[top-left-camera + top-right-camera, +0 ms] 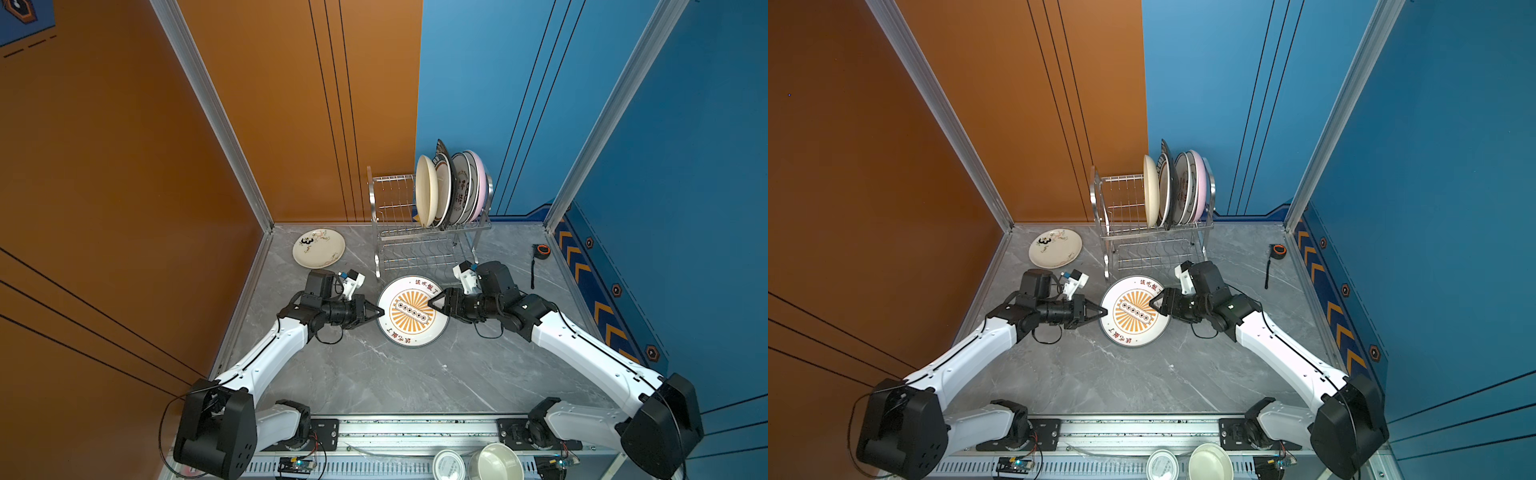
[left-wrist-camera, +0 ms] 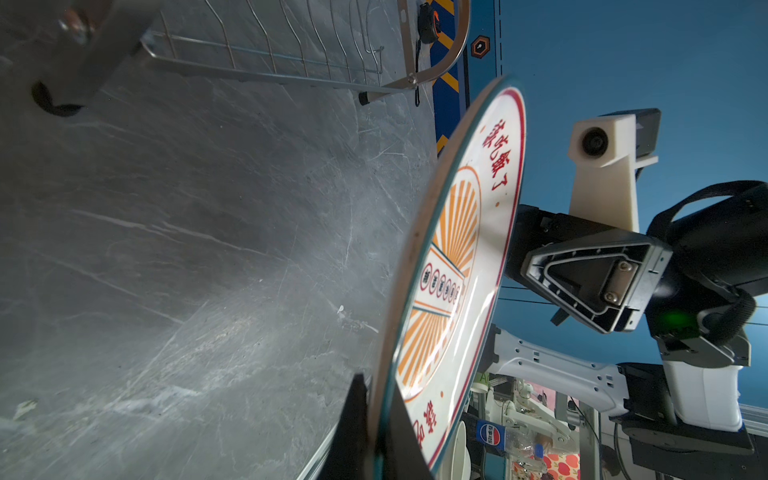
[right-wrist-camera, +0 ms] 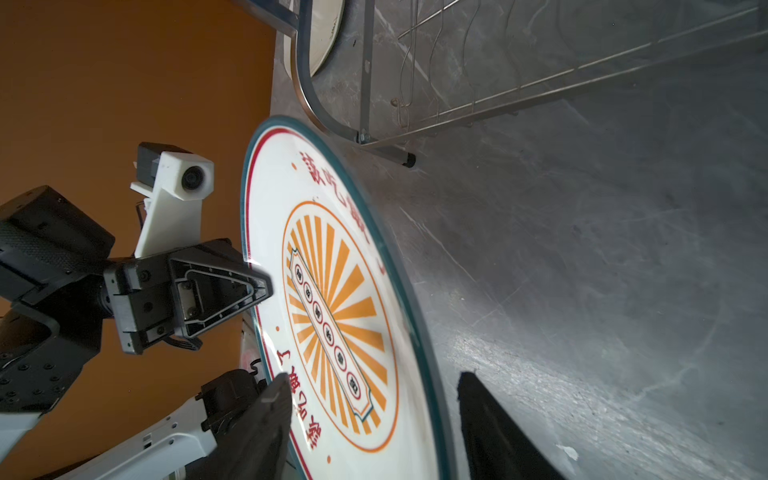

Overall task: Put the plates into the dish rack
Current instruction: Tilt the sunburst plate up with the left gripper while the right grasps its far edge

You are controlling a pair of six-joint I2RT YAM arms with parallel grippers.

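My left gripper [image 1: 379,312] is clamped on the left rim of the sunburst plate [image 1: 411,311], just near of the dish rack [image 1: 395,237]. My right gripper [image 1: 432,300] straddles the right rim, jaws apart (seemingly not touching it).

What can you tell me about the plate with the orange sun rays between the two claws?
The sunburst plate is round, glossy and white, perhaps ceramic or enamel, with a dark teal rim, a thin red ring, red Chinese characters and an orange ray pattern around a strip of small circles. It is face up, held well above the grey table, in front of the dish rack. The left gripper pinches its rim; the right gripper straddles the opposite rim, jaws open.
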